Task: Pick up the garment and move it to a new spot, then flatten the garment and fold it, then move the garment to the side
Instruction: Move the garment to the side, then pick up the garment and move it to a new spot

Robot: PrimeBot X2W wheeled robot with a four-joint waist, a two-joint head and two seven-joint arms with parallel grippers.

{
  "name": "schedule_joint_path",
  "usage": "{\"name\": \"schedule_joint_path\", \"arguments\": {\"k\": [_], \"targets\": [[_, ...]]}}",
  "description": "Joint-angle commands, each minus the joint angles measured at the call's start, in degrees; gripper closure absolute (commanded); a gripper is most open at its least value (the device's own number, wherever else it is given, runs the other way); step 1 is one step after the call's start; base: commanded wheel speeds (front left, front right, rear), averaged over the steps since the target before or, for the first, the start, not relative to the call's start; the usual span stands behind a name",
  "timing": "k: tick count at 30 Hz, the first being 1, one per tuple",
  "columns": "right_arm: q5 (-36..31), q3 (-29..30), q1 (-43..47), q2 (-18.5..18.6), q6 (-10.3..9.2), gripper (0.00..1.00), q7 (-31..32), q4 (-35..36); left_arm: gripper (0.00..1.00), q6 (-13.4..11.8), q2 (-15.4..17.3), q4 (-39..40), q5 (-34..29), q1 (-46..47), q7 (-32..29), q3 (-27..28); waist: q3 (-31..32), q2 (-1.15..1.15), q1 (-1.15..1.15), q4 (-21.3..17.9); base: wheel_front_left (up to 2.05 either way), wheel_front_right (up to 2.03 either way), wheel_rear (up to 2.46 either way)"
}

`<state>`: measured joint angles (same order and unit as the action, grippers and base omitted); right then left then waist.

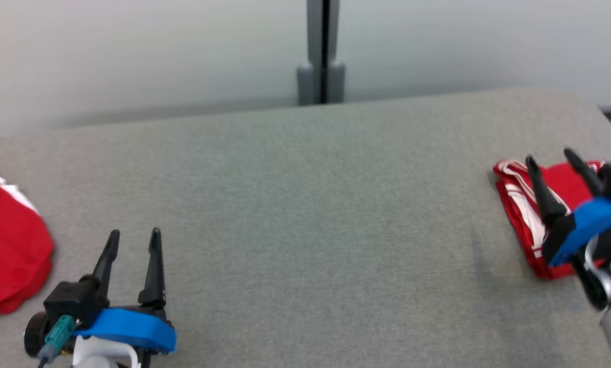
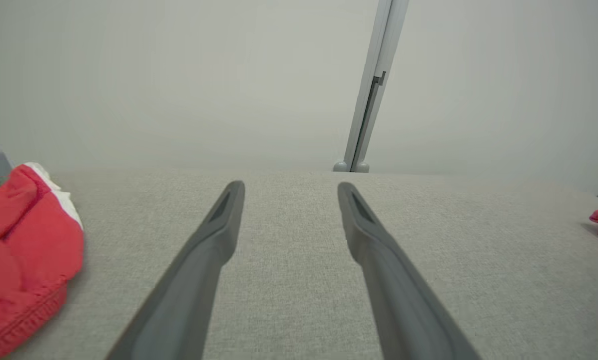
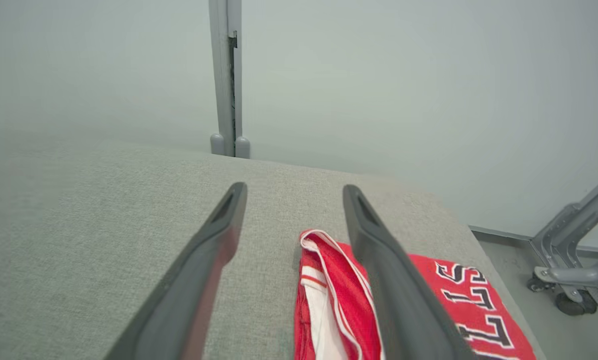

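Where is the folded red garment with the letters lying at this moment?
In the head view the folded red garment lies near the right edge of the grey table, beneath the open right gripper.

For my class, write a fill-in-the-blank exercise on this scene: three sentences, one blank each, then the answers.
1. The folded garment on the right of the table is mainly ____.
2. The right gripper above it has its jaws ____.
3. The left gripper hangs over bare table, whose cloth is ____.
Answers: red; open; grey.
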<state>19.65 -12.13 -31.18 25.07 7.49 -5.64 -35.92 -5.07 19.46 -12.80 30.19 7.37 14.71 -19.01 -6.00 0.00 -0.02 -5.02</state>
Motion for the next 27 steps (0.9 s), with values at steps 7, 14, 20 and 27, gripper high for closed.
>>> {"name": "schedule_joint_path", "arguments": {"k": [7,14,20,27], "targets": [[-6.5,12.4,19.6,-12.0,0.01,0.00,-0.7,19.5,0.00,-0.4,-0.7,-0.6,0.0,-4.7,0.4,1.1,3.9,0.00,0.02,3.3,0.00,0.00,0.00],[-10.8,16.4,29.5,-19.5,0.01,0.00,1.2,27.3,0.00,-0.3,-1.0,-0.4,-0.5,-7.4,0.5,1.7,6.0,0.00,0.02,4.1,0.00,0.00,0.00],[-11.7,17.2,32.1,-21.1,0.01,0.00,2.0,29.3,0.00,-0.3,-0.8,0.0,-0.9,-7.8,0.5,2.1,6.4,0.00,0.02,4.0,0.00,0.00,0.00],[-12.4,16.6,32.0,-21.6,0.01,0.00,2.5,30.1,0.00,-0.8,-0.9,0.5,-1.3,-8.2,0.5,1.8,6.2,0.00,0.02,3.5,0.00,0.00,0.00]]}}
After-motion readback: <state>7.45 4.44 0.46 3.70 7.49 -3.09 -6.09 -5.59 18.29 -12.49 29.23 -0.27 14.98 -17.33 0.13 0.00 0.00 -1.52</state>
